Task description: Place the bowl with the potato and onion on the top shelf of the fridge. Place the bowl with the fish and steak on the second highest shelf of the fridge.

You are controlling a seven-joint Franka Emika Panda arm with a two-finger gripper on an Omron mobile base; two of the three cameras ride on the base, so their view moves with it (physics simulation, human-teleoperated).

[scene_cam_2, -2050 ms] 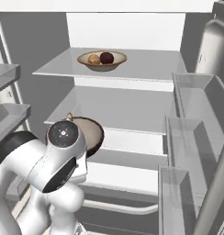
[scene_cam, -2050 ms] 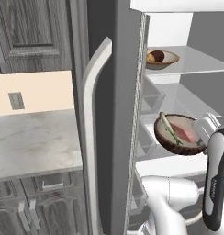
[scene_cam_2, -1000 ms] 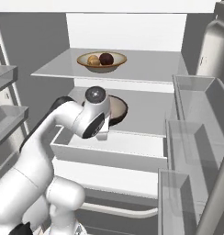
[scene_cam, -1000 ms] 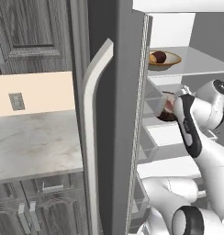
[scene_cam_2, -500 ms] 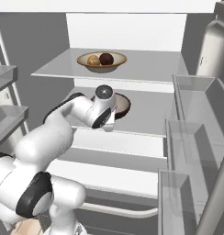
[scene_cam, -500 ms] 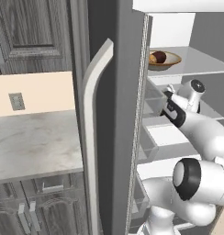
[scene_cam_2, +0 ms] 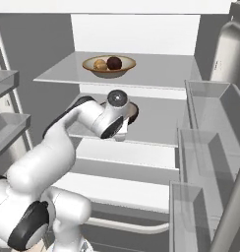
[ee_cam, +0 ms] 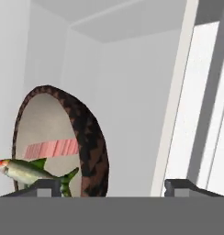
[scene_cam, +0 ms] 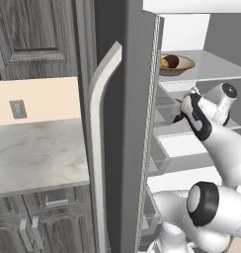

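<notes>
The arm point(scene_cam_2: 58, 147) is built of smooth, rounded white links with a glossy plastic look. Dark grey to black rings sit at the joints, and round dark caps with pale grey centres close the joint ends. A black band runs along the forearm link. The gripper point(ee_cam: 114, 186) ends in two small dark grey finger tips point(ee_cam: 46, 186), blocky and flat-topped.

Two bowls point(scene_cam_2: 108, 66) point(ee_cam: 63, 142), one potato point(scene_cam_2: 100, 64), one onion point(scene_cam_2: 114, 62).

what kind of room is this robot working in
A rendered home kitchen, it seems: an open fridge with food in a bowl on its shelf, and beside it a marble-look counter above grey wood cabinets.
</notes>
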